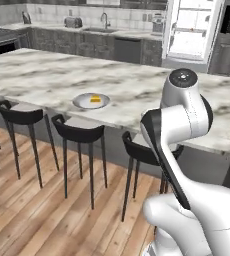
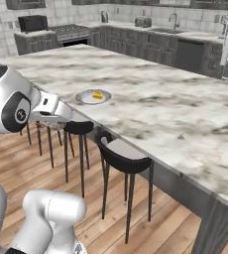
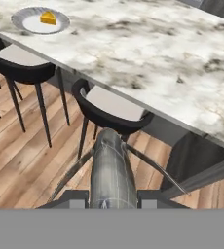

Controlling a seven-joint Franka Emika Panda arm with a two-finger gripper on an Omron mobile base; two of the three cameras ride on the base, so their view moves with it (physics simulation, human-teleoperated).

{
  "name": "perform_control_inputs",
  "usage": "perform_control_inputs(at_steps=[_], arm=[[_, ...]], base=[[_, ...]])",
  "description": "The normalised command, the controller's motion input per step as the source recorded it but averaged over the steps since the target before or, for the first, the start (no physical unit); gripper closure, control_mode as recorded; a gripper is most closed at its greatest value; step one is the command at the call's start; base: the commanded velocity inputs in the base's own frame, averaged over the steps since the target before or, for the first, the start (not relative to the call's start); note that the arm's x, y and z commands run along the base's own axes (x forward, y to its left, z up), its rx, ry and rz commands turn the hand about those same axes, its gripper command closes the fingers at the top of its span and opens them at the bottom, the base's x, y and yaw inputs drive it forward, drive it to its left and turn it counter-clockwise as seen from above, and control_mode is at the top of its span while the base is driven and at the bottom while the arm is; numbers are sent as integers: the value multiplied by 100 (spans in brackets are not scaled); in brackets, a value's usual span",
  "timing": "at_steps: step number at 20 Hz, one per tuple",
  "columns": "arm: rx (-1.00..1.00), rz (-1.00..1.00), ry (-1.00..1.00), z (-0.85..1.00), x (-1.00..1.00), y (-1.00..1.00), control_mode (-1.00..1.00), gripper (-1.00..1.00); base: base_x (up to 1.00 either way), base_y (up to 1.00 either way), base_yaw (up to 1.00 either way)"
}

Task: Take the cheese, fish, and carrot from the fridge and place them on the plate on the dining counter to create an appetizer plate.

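Grey-brown fish (image 3: 111, 170) clamped between the gripper (image 3: 112, 200) jaws, at 6 o'clock in the hand view, head toward the stools. Marble dining counter (image 1: 137, 90) spans the base views. Grey plate (image 1: 82, 102) near its front edge, 10 o'clock in the left base view; cheese (image 1: 95, 99) wedge on it. Fridge (image 1: 194, 27) open at 1 o'clock. Black stools (image 1: 77, 131) below the edge.
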Motion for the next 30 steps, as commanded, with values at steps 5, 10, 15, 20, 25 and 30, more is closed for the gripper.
perform_control_inputs(at_steps=[5, 10, 15, 20, 25, 30], arm=[[0, 0, 0, 0, 0, 0, 100, 100], [0, 0, 0, 0, 0, 0, 100, 100], [0, 0, 0, 0, 0, 0, 100, 100], [0, 0, 0, 0, 0, 0, 100, 100], [0, 0, 0, 0, 0, 0, 100, 100], [0, 0, 0, 0, 0, 0, 100, 100]], base=[[37, 99, -44], [36, 93, -43], [36, 92, -41], [39, 85, -39], [56, 68, -35], [77, 46, -27]])
